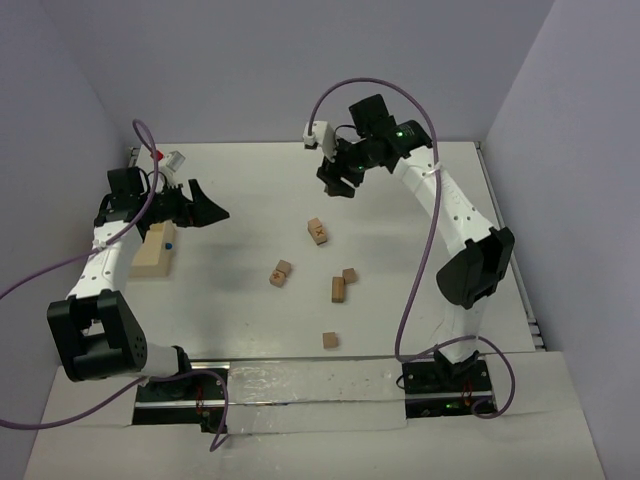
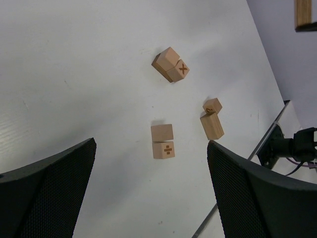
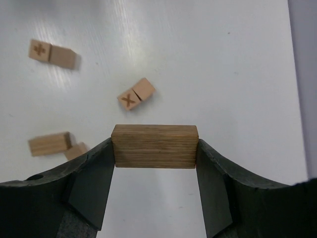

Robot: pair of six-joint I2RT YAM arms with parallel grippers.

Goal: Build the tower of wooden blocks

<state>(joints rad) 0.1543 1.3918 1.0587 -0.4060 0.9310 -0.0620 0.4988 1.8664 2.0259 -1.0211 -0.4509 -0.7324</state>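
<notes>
Over white table (image 3: 223, 59), right pincer (image 3: 156, 148) grips long wood block (image 3: 154, 144) endwise.

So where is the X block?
In the top view the X block lies centrally, touching a plain block, near the right gripper holding a long block.

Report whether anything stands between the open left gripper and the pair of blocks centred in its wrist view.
Nothing visible does. The left gripper hangs open above the table, and its wrist view shows only bare surface on the way down to the pair of blocks, which lies by itself, apart from the others.
</notes>
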